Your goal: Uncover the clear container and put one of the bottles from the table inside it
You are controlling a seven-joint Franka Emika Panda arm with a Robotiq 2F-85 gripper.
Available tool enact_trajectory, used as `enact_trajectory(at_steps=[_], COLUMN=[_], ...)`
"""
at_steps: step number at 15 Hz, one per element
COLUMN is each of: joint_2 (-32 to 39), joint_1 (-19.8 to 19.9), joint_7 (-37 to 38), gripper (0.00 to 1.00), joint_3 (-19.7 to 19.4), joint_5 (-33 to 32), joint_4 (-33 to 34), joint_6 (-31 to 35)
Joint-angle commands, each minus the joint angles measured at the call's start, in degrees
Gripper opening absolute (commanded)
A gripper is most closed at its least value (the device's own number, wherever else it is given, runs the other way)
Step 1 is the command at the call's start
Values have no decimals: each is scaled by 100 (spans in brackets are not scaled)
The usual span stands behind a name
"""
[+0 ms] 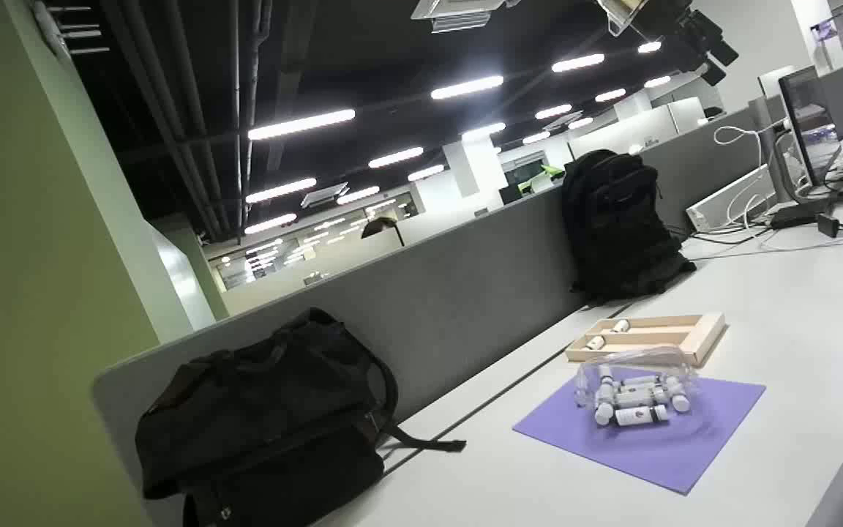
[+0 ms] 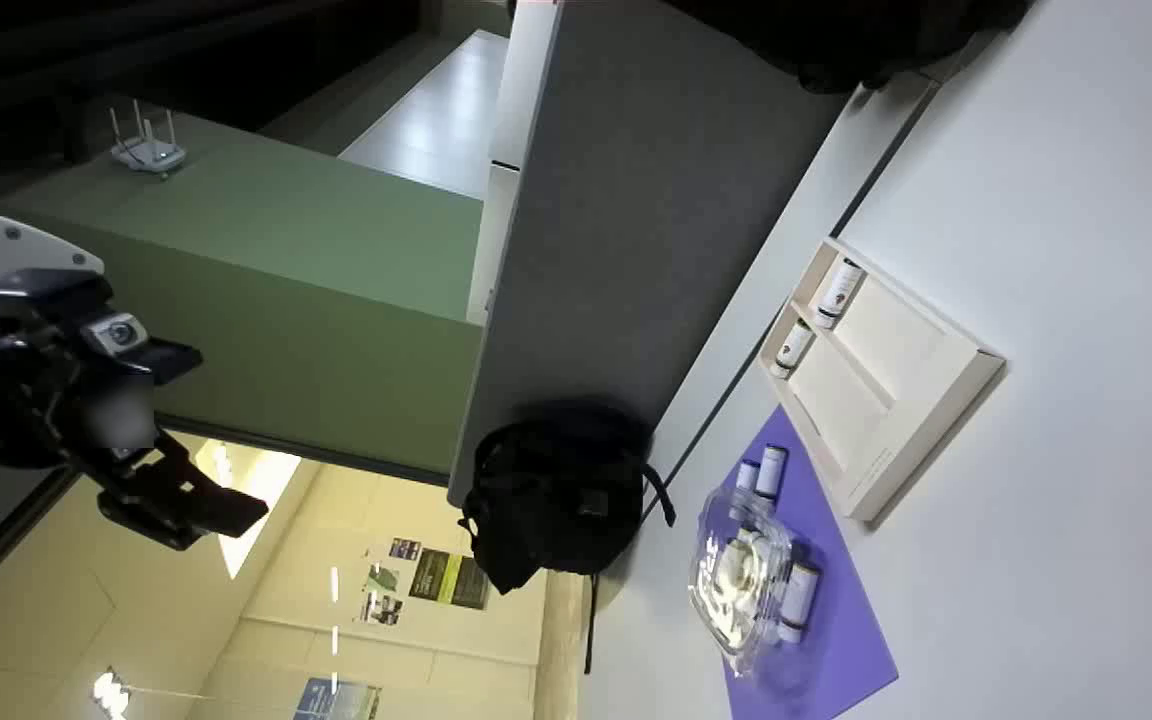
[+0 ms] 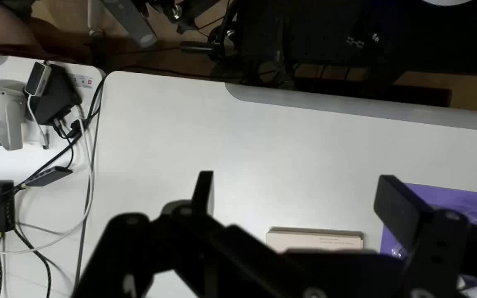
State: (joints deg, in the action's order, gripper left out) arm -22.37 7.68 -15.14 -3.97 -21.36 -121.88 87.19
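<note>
Wrist view shows your gripper [image 3: 300,195] spread wide and holding nothing. The clear container [image 2: 741,580] sits on the purple mat [image 1: 707,446] beside the wooden tray [image 2: 921,445], bottles [image 1: 639,416] clustered at it; which lie inside you can't tell. Uncovering likely comes first: centre over it, descend slowly, pinch its thin plastic edge lightly, and lift straight up so no bottle rolls off the mat
</note>
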Motion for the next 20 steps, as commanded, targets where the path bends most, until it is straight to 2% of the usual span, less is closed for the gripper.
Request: enact_trajectory(at_steps=[1,9,12,16,19,20], joint_2=[3,3,2,24,184,376], joint_1=[-148,-148,-147,-193,-194,-218], joint_7=[37,37,1222,2466,3407,3545], gripper=[100,100,100,100,100,100], joint_3=[-119,-119,-35,150,430,554], joint_5=[-35,-35,573,1139,1269,1220], joint_4=[18,18,-297,-1084,-1588,-1615], joint_6=[-28,-28,332,1762,3031,2994])
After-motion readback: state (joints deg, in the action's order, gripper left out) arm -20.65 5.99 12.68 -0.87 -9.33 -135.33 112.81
